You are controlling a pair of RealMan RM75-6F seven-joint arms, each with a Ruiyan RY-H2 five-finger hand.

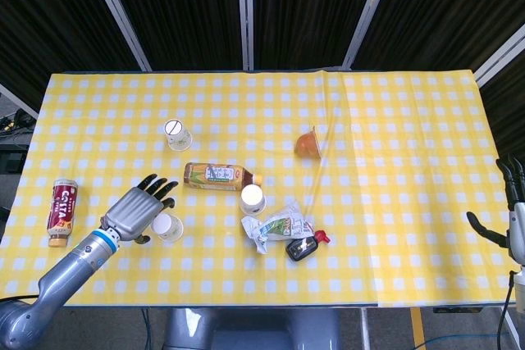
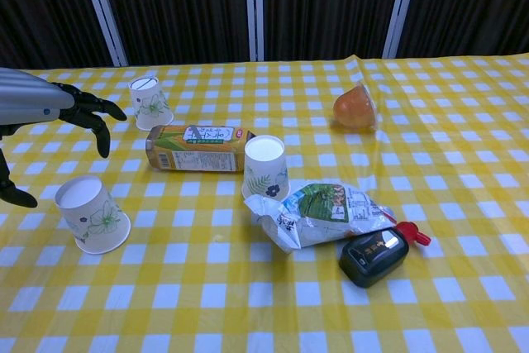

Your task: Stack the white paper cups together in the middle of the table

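Three white paper cups with green leaf prints are on the yellow checked table. One cup lies near the front left. Another cup stands in the middle. The third cup sits upside down further back on the left. My left hand hovers open just above and left of the front-left cup, fingers spread, not touching it. My right hand shows at the right edge of the head view, open and away from everything.
A tea bottle lies between the cups. A snack bag, a black and red object and an orange jelly cup sit right of centre. A red bottle lies at the left edge.
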